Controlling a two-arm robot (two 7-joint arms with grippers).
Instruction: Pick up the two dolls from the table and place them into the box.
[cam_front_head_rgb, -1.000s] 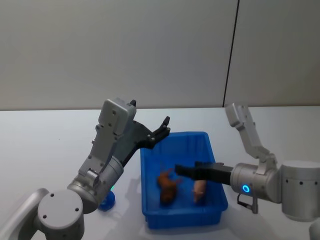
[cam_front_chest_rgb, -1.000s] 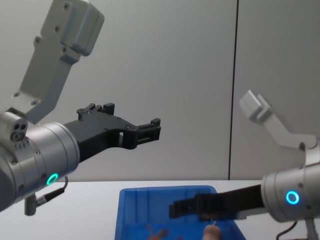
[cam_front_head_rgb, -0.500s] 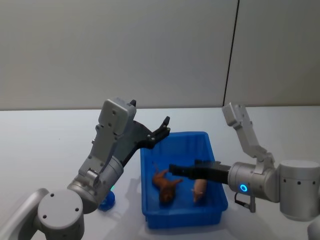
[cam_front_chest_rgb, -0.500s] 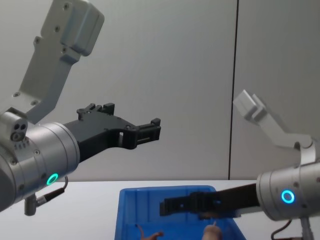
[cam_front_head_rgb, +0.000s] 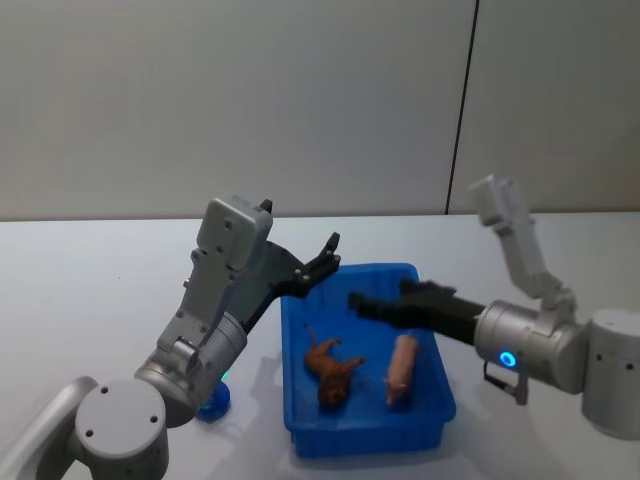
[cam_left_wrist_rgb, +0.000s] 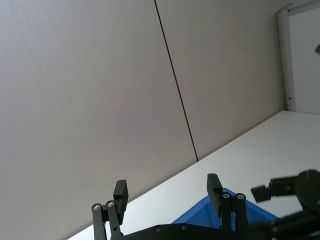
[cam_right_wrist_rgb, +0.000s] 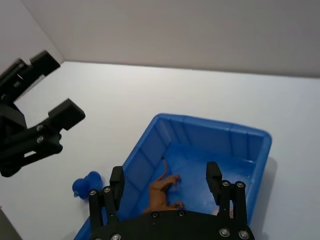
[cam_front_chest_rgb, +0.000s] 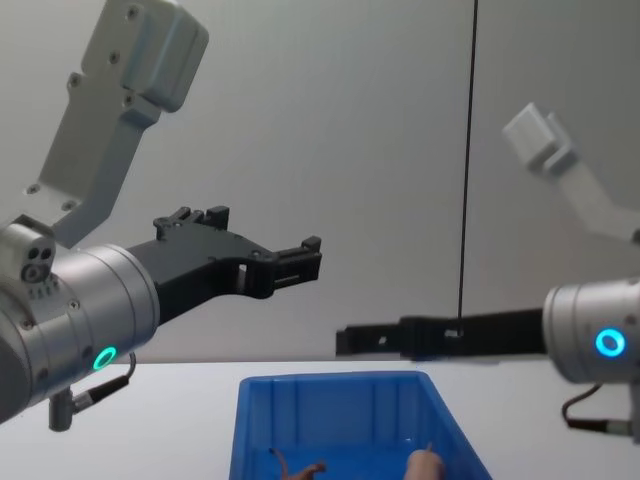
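Observation:
The blue box (cam_front_head_rgb: 435, 398) stands on the white table (cam_front_head_rgb: 90, 300). Both dolls lie inside it: the brown lion (cam_front_head_rgb: 333, 368) on the left and the pink figure (cam_front_head_rgb: 401, 368) on the right. My right gripper (cam_front_head_rgb: 360, 303) hovers open and empty above the box, well clear of the dolls. In the right wrist view its fingers (cam_right_wrist_rgb: 214, 179) frame the lion (cam_right_wrist_rgb: 161, 192) on the box (cam_right_wrist_rgb: 215, 126) floor. My left gripper (cam_front_head_rgb: 325, 258) is held open in the air over the box's far left corner, holding nothing. In the chest view both grippers, left (cam_front_chest_rgb: 300, 260) and right (cam_front_chest_rgb: 345, 342), hang above the box (cam_front_chest_rgb: 340, 400).
A small blue object (cam_front_head_rgb: 213, 402) sits on the table left of the box, under my left arm; it also shows in the right wrist view (cam_right_wrist_rgb: 85, 184). A plain grey wall stands behind the table.
My right gripper has risen from low inside the box to above its rim, leaving the lion lying on the box floor. The left arm has not moved.

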